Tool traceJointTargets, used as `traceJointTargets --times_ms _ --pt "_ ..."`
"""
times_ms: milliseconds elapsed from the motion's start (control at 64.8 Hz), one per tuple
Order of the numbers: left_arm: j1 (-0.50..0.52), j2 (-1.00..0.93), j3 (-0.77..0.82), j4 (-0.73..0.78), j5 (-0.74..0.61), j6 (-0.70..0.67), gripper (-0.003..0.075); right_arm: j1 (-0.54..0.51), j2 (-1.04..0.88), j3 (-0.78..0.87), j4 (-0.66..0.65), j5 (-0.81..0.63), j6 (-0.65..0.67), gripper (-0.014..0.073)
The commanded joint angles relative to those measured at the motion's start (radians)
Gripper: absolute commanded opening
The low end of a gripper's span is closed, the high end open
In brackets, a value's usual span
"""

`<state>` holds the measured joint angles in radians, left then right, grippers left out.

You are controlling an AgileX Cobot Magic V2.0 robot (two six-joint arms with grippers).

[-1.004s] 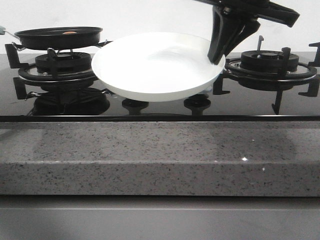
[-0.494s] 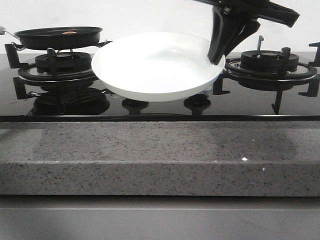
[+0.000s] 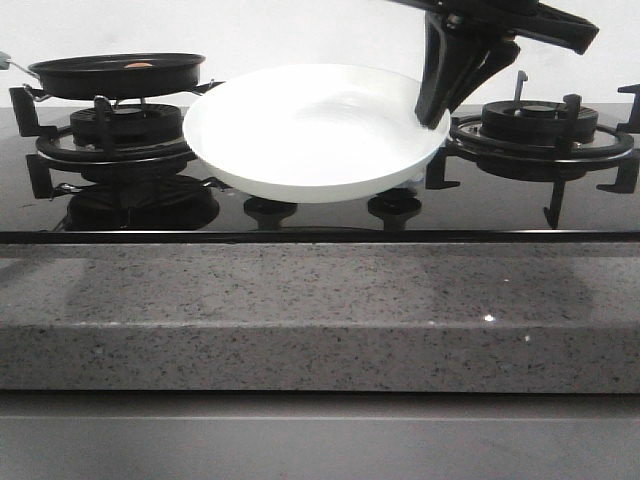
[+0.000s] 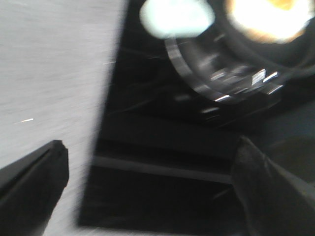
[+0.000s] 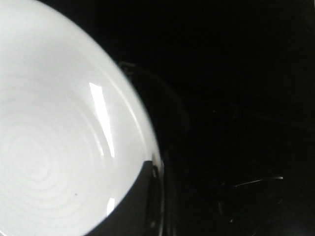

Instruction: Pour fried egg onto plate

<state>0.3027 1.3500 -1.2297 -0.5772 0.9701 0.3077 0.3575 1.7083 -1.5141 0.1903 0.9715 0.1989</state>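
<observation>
Only the left gripper shifts: right gripper (image 3: 432,118) still clamps the wide glossy white plate (image 3: 310,130) centre-frame (left gripper (image 4: 147,182) spread, empty); orange-yolked fried egg (image 3: 140,65) stays upper left, unpoured.

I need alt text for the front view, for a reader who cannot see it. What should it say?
A white plate, tilted toward the camera, is held at its right rim by the right gripper above a black gas hob. At far left a black pan with the fried egg sits on a burner. A speckled grey counter edge fills the foreground.
</observation>
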Motion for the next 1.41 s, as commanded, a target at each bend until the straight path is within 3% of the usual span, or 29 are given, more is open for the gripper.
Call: traceJointTargets --times_ms 0,494,710,1390 --pt "0.047 0.054 -0.078 -0.228 0.01 0.05 0.0638 -0.002 -0.044 -0.025 -0.011 -0.042 -0.009 -0.0068" --pt "0.057 0.356 -0.156 -0.71 0.084 0.107 0.0637 -0.002 -0.044 -0.025 -0.011 -0.042 -0.009 -0.0068" --pt "0.057 0.42 -0.156 -0.841 0.11 0.112 0.0613 -0.002 -0.044 -0.025 -0.011 -0.042 -0.009 -0.0068" --pt "0.057 0.454 -0.156 -0.907 0.159 0.112 0.0174 -0.002 -0.044 -0.025 -0.011 -0.042 -0.009 -0.0068"
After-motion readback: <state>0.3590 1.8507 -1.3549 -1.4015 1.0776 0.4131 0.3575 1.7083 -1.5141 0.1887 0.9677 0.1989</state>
